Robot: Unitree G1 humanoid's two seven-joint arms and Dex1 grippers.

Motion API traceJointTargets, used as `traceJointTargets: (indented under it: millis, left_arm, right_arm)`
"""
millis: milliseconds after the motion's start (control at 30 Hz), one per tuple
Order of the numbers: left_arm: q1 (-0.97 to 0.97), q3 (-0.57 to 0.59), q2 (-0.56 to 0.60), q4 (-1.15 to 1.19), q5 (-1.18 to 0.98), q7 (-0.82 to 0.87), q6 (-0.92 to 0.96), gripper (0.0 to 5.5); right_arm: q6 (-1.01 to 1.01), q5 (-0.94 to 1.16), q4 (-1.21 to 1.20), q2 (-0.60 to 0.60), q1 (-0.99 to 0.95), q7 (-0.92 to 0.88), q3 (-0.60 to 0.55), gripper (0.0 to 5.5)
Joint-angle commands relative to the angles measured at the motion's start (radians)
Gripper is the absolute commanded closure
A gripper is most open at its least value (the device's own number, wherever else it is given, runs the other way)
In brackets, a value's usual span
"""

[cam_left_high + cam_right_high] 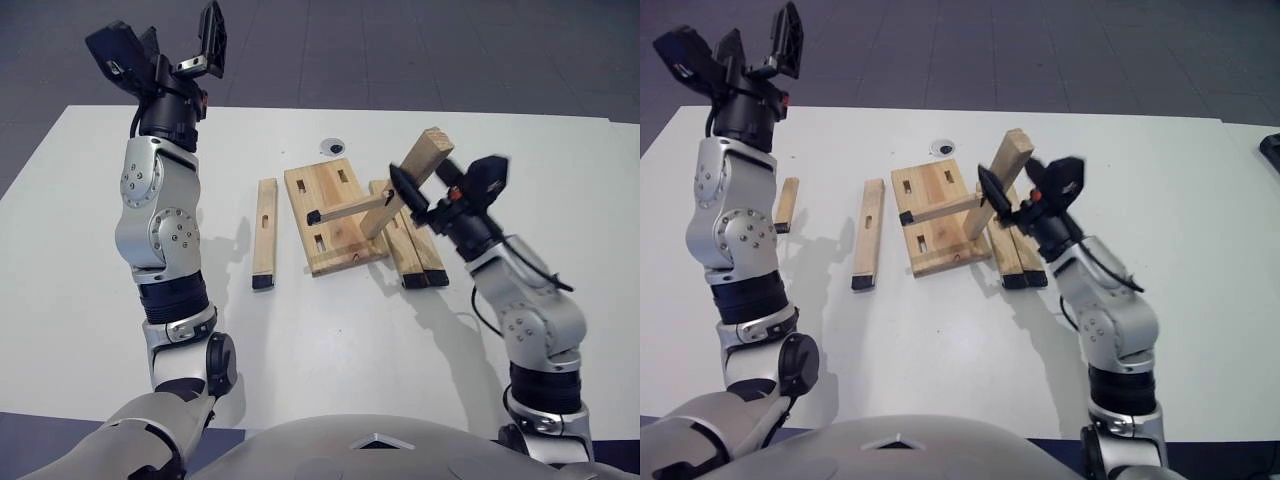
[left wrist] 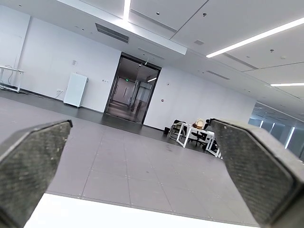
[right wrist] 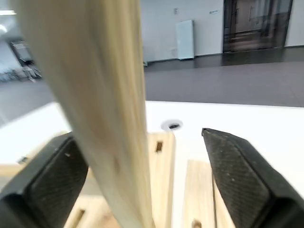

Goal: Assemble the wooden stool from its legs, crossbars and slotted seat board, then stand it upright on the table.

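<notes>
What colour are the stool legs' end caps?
Black; clearest in the left eye view, on the end cap.

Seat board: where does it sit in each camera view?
Left eye view: seat board flat at centre.
Right eye view: left of centre.
Left wrist view: faces the room beyond.
Right wrist view: low, beside the tilted leg.
Shared landmark: round table hole.

Pale wood leg point(image 1: 264, 232), seemingly black-tipped

Seat board point(image 1: 330, 215): mid-table point(image 1: 560, 180).
Left: lone leg point(image 1: 265, 232), apart; short piece point(image 1: 787, 203) farther left.
Right: paired legs point(image 1: 415, 250), just beside the board.
Above: tilted leg point(image 1: 425, 155), its crossbar point(image 1: 350, 208) over the board.
Behind: table hole point(image 1: 334, 147).
</notes>
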Motion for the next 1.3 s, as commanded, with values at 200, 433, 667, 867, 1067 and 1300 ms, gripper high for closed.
traceJointTargets:
  millis: [200, 433, 667, 867, 1067, 1300]
  left_arm:
    - [0.042, 0.081, 0.044, -0.057, 0.013, 0.068, -0.033, 0.10]
    - [0.096, 0.098, 0.068, -0.140, 0.011, 0.103, -0.003, 0.10]
    - [0.102, 0.030, 0.037, -0.160, 0.024, 0.121, 0.027, 0.10]
    - [0.132, 0.032, 0.049, -0.197, 0.025, 0.133, 0.047, 0.10]
    - [0.142, 0.031, 0.050, -0.203, 0.037, 0.144, 0.047, 0.10]
    - [0.115, 0.037, 0.066, -0.173, 0.043, 0.142, 0.048, 0.10]
  right_arm:
    - [0.105, 0.196, 0.077, -0.169, -0.079, -0.114, -0.178, 0.13]
    - [0.190, -0.044, 0.156, -0.203, 0.197, -0.094, 0.013, 0.13]
    - [0.248, -0.191, 0.227, -0.185, 0.183, -0.112, 0.109, 0.13]
    - [0.292, -0.251, 0.301, -0.210, 0.129, -0.088, 0.067, 0.46]
    - [0.301, -0.322, 0.314, -0.235, 0.095, -0.055, 0.087, 0.52]
    - [0.378, -0.368, 0.291, -0.226, 0.061, -0.002, 0.161, 1.79]
